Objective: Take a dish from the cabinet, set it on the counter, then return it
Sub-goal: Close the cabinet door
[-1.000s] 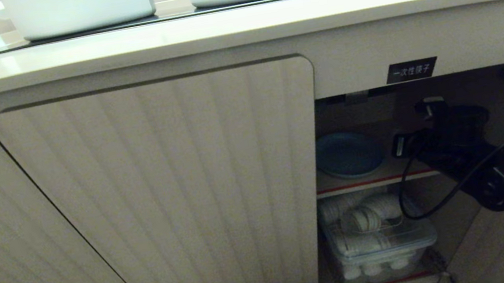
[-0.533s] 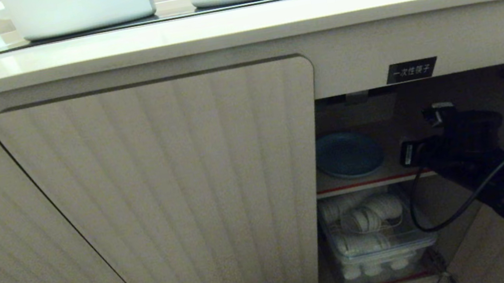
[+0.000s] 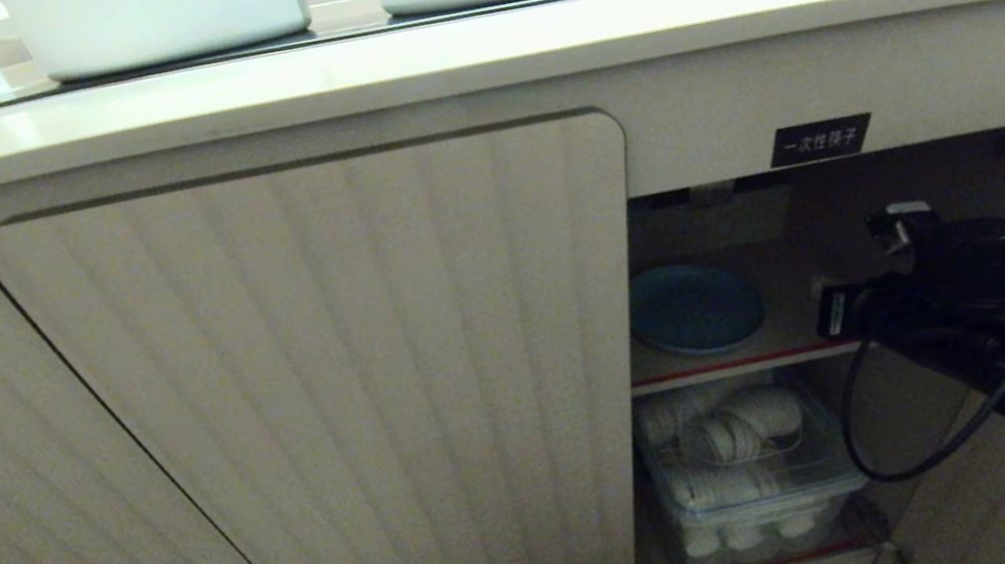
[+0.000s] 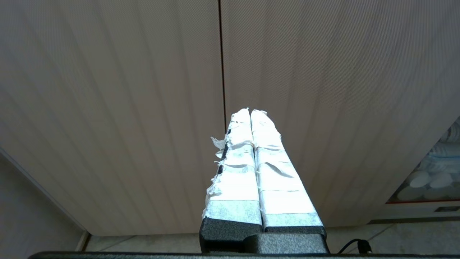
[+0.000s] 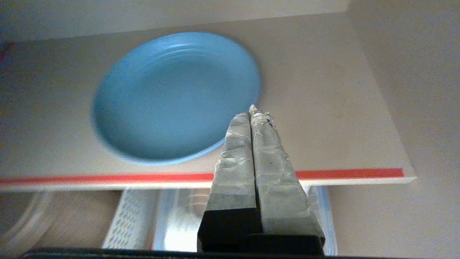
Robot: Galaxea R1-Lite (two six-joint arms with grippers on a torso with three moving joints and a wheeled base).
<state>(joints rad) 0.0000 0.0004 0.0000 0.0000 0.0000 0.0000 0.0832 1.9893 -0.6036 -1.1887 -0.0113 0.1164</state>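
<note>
My right claw (image 5: 253,109) is pressed closed on nothing, at four o'clock of the dish (image 5: 176,95) on the cabinet (image 3: 330,400) shelf. Below, a clear bin (image 3: 758,494) holds white cups. A black label (image 3: 821,140) carries white characters.

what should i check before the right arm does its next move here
1. Cabinet door on the dish's side open: ok, the shelf shows.
2. Dish flat on the shelf, behind its red-edged front: ok.
3. Right gripper empty: ok, fingers pressed together on nothing.
4. Right gripper ready to grasp: not ok, it must open first if the dish is next.
5. Counter has bare room in front of the white pots: ok.
6. Left gripper out of the way: ok, shut, facing the closed ribbed doors.
</note>
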